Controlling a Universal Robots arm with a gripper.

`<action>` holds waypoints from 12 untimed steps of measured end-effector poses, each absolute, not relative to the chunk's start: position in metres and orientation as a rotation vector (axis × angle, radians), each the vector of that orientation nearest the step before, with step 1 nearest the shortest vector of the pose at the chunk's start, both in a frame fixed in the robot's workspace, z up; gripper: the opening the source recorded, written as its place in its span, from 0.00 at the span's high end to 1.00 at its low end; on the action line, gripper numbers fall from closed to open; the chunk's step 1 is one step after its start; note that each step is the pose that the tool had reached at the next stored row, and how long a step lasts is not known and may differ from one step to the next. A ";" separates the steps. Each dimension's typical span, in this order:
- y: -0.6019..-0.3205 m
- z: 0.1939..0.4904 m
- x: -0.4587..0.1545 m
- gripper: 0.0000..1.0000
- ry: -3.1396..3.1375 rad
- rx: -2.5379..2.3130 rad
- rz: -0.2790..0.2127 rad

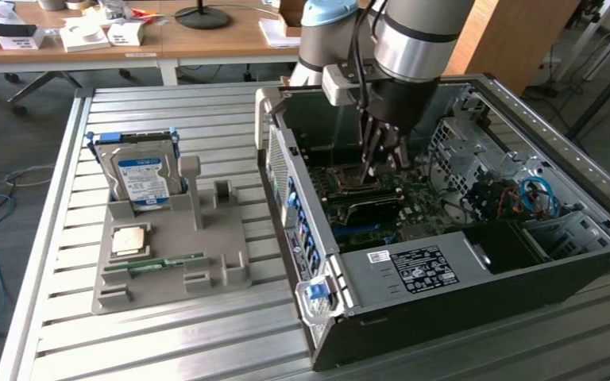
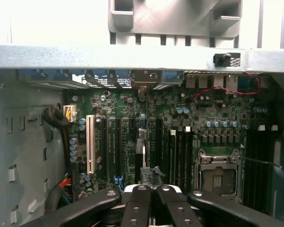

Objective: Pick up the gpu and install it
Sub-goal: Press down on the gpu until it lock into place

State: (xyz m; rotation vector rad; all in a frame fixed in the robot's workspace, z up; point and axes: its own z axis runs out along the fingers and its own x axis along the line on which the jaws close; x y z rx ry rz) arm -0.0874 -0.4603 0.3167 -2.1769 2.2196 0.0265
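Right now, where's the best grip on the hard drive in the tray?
Probably the hard drive's upper part, pinched across its two flat faces, coming straight down from above. It stands upright on edge in the grey tray, bottom seated in a slot, top edge free.

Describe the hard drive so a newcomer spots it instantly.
Start at the open computer case; to the exterior view's left of it a grey fixture tray sits on the slatted table. The hard drive stands upright at its far end, the only silver block with a blue-white label.
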 end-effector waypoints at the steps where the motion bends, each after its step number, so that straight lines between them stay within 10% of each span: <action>1: -0.460 0.316 -0.087 0.89 2.220 -2.177 0.026; 12: -0.460 0.313 -0.087 0.89 2.219 -2.176 0.027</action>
